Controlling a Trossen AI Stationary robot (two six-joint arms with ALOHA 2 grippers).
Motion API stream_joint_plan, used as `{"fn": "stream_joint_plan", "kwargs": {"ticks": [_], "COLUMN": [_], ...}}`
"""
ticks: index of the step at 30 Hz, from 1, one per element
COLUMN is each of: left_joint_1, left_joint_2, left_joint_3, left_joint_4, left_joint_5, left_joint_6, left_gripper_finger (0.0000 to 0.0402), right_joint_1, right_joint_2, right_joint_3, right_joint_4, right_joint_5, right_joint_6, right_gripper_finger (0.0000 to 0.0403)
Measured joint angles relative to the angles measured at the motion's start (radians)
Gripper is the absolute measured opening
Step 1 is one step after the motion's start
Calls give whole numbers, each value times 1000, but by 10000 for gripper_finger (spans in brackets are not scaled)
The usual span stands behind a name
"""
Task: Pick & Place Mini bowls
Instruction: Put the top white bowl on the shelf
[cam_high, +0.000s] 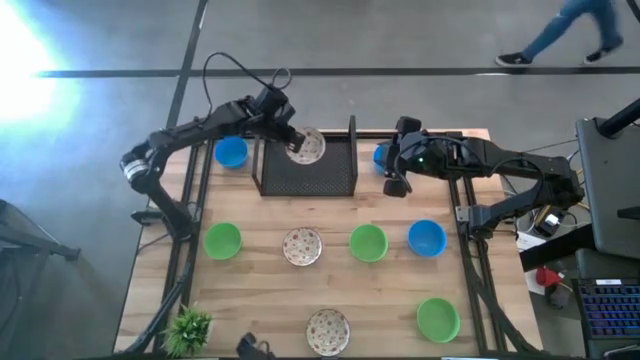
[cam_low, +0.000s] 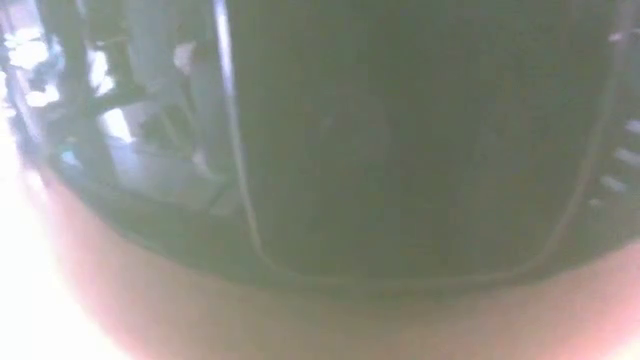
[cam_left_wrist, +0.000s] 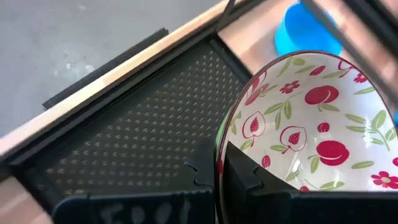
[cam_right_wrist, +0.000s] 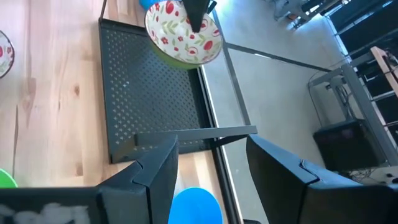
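My left gripper (cam_high: 296, 143) is shut on a white mini bowl with a red fruit pattern (cam_left_wrist: 311, 124), over the far part of the black mesh tray (cam_high: 310, 172). The right wrist view shows this bowl too (cam_right_wrist: 183, 34). My right gripper (cam_right_wrist: 211, 143) is open and empty at the tray's right side, with a blue mini bowl (cam_right_wrist: 196, 205) below its fingers, resting on the table. The low view is blocked by a dark blur. My left gripper holds the patterned bowl by its rim (cam_left_wrist: 219, 146), one finger (cam_left_wrist: 249, 180) inside the bowl and one (cam_left_wrist: 202, 174) outside. The fingers come from above, slanting from the table's left. The bowl is tilted over the tray's mesh floor (cam_left_wrist: 143, 137).
Another blue bowl (cam_high: 231, 152) sits left of the tray. On the near half of the table sit green bowls (cam_high: 222, 241) (cam_high: 368, 243) (cam_high: 437, 319), a blue bowl (cam_high: 427, 238) and patterned bowls (cam_high: 302, 246) (cam_high: 328, 330). A spiky plant (cam_high: 188, 326) is at the near left corner.
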Motion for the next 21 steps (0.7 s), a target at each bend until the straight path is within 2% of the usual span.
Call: {"fn": "stream_joint_plan", "kwargs": {"ticks": [5, 11, 18, 21], "left_joint_1": [51, 89, 94, 103], "left_joint_2": [0, 18, 98, 148], "left_joint_3": [0, 8, 114, 163], "left_joint_4": [-42, -80, -154, -206], "left_joint_5": [61, 71, 69, 59], "left_joint_6": [207, 395, 608, 655], "left_gripper_finger": [5, 5, 5, 5], "right_joint_1": [0, 0, 0, 0], "right_joint_2": [4, 4, 4, 4], "right_joint_3": [0, 0, 0, 0], "right_joint_4": [0, 2, 3, 4], "right_joint_5": [0, 0, 0, 0], "right_joint_6": [0, 1, 52, 52], "right_gripper_finger": [185, 185, 185, 185]}}
